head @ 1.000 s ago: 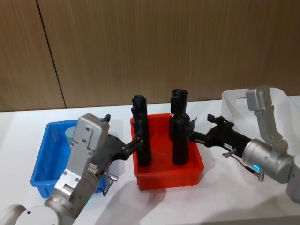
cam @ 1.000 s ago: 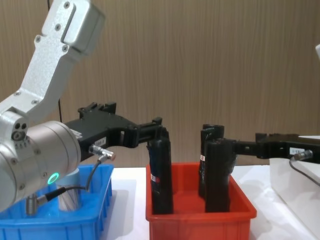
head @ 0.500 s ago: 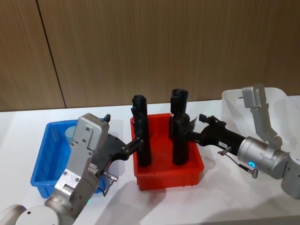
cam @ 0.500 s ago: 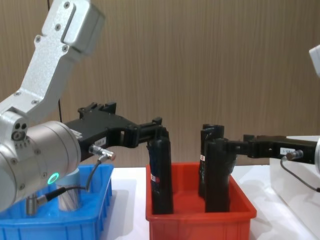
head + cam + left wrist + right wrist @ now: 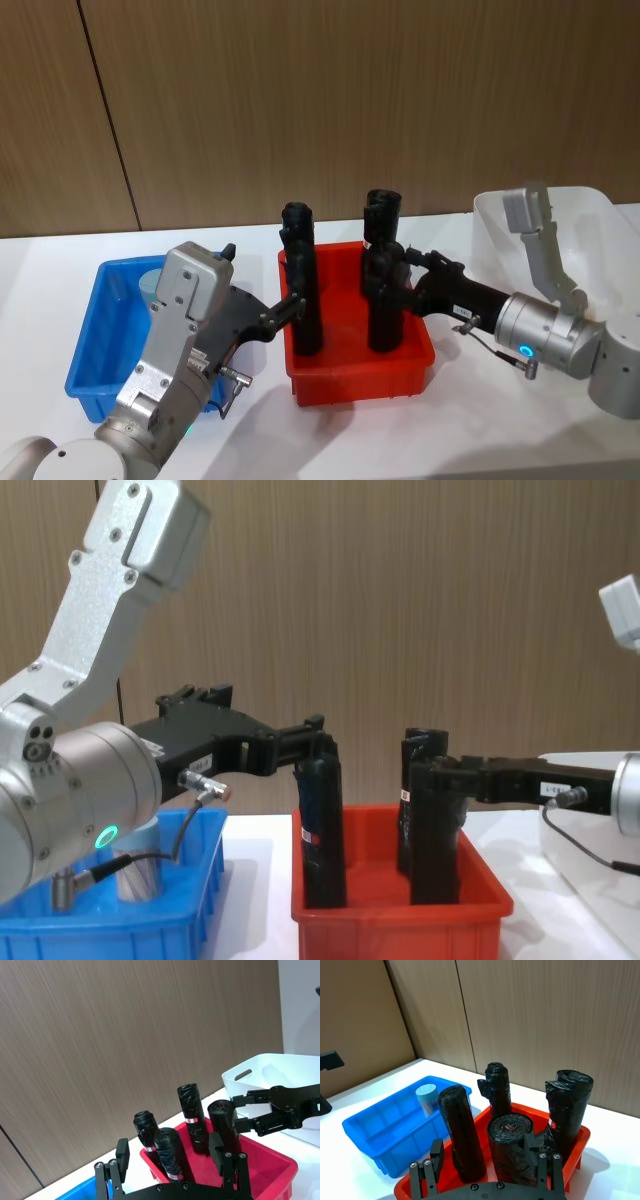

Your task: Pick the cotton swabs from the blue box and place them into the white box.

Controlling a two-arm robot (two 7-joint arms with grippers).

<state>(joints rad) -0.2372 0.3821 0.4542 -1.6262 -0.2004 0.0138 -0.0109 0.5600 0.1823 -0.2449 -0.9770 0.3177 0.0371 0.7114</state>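
One cotton swab jar [image 5: 152,285] with a pale blue lid stands in the blue box [image 5: 95,340] at the left; the chest view shows the jar [image 5: 140,872] behind my left arm. The white box [image 5: 590,215] stands at the far right. My left gripper [image 5: 290,305] is open beside the red bin's front-left black roll, which sits between its fingers [image 5: 120,1152] in the left wrist view. My right gripper [image 5: 400,282] is open, straddling the front-right black roll [image 5: 510,1145]. The right wrist view shows the jar [image 5: 427,1100] in the blue box [image 5: 375,1127] beyond the rolls.
A red bin [image 5: 350,375] with several upright black wrapped rolls [image 5: 302,290] stands between the blue box and the white box, and both grippers hover over it. White tabletop [image 5: 450,430] lies open in front. A wood-panel wall closes the back.
My right gripper has slid left from beside the white box until its fingers reach around the front-right black roll. The left arm has not moved.
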